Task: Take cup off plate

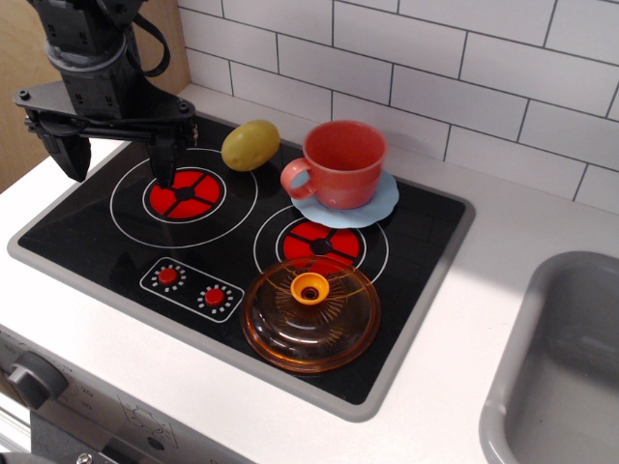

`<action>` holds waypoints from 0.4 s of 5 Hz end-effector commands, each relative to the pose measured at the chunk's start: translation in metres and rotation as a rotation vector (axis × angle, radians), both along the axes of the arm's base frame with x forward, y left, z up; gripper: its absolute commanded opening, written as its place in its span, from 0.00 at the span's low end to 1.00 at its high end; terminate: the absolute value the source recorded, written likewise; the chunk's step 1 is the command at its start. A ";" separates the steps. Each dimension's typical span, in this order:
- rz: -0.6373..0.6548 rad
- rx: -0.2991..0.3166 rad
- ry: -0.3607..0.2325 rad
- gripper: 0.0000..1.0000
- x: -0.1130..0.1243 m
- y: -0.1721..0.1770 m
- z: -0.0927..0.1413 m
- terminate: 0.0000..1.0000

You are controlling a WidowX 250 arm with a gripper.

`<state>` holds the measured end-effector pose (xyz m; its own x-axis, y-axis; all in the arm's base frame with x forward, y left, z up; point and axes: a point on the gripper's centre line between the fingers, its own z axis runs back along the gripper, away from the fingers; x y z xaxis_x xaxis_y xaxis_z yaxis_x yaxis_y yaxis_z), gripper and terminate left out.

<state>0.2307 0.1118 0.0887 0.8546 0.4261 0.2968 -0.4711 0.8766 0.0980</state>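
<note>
While the gripper (118, 159) hangs wide open and empty over the 9 o'clock burner (184, 193), the coral cup (338, 164) sits upright on the blue scalloped plate (372, 208), handle toward 9 o'clock, reachable.

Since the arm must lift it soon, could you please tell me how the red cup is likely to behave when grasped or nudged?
The cup looks like rigid, glossy plastic, so probably stiff, light and somewhat slippery. It stands upright on a broad base on the plate, so tipping seems unlikely; a nudge may slide it, perhaps dragging the plate. Its loop handle faces the open hand, offering a likely catch point.
</note>
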 end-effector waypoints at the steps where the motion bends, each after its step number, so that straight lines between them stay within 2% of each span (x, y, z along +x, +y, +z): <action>1: 0.000 0.000 0.000 1.00 0.000 0.000 0.000 0.00; 2: -0.196 -0.026 0.067 1.00 0.004 -0.019 0.002 0.00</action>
<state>0.2277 0.0874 0.0815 0.9490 0.2544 0.1861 -0.2740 0.9577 0.0881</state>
